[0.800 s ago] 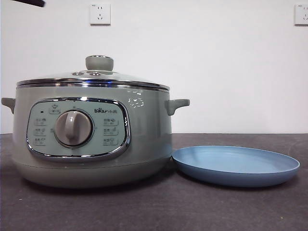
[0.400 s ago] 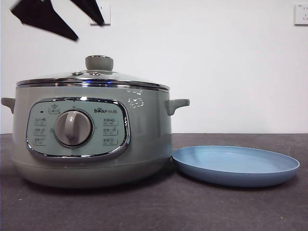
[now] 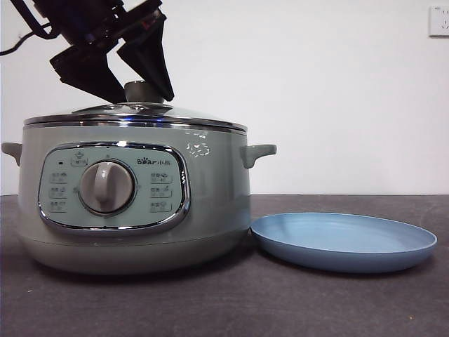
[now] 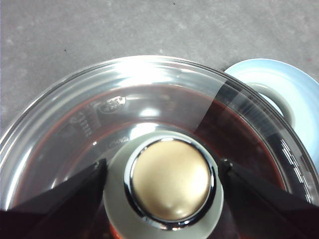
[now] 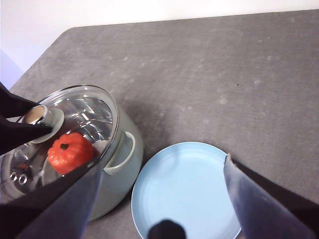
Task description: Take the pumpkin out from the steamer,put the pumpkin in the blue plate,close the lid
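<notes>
The lid, of glass with a steel rim, is judged rigid, rather heavy, smooth and breakable, so it is best taken by its knob. The left end effector is opened around this knob, one jaw on each side, not yet closed on it. The pumpkin is seen inside the steamer under the lid, while the right end effector is held open above the blue plate.

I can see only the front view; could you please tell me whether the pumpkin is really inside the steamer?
Observer: Yes. The right wrist view shows the pumpkin inside the steamer, under the glass lid.
Operator: Which arm is at the knob?
Observer: The left pincer. Its open jaws flank the lid's knob.
Operator: And the other arm?
Observer: The right pincer hangs open above the blue plate.
</notes>
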